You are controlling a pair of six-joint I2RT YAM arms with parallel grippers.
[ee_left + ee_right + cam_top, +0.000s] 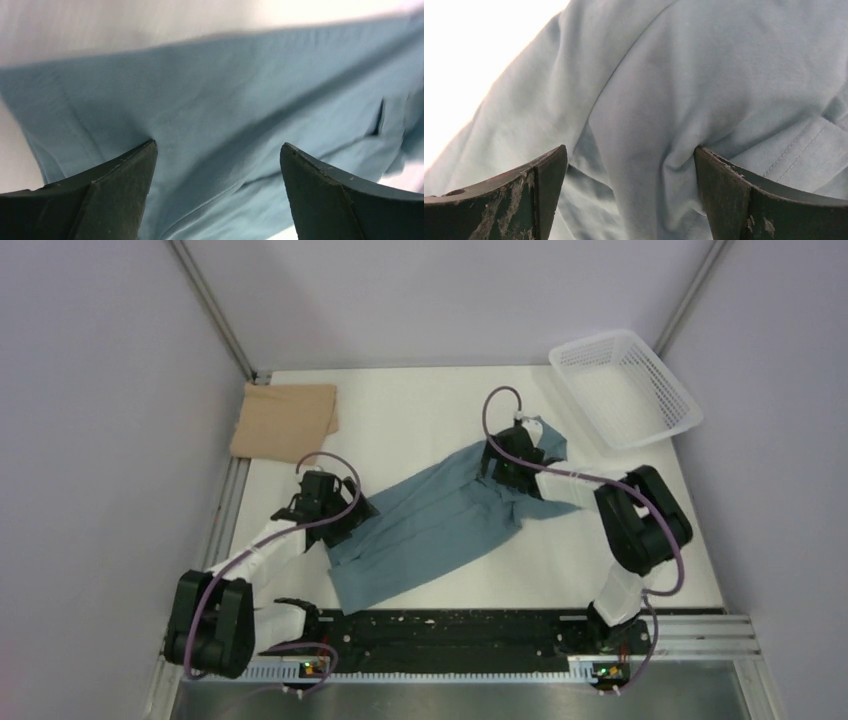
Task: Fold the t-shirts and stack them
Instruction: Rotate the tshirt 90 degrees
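Two t-shirts, two grippers and one basket, taken from left to right.

Far left, at the far corner of the white table (420, 405): one tan t-shirt (285, 420). Folded into a rough rectangle, lying flat, close to the left gripper.

Next: one left gripper (345, 520), down at the near-left edge of the teal t-shirt (440, 525). Spread wide in the left wrist view, with two dark fingers (117, 187) on either side of smooth blue cloth. Pinching nothing. Cannot tell whether the tips touch the fabric.

In the middle: that one teal t-shirt, laid out on the table on a diagonal from near left to far right. Creased lengthwise, with its long edges partly turned in on themselves.

Right of centre: one right gripper (505, 468), over the shirt's far-right end. Spread wide as well. In the right wrist view, two scuffed fingers (524, 200) with a raised ridge of cloth bunched between them, not clamped. Stitched seam visible at the lower right of that view.

Far right: one white mesh basket (625, 387) at the table's far right corner, set at an angle, near the shirt's end but apart from it.
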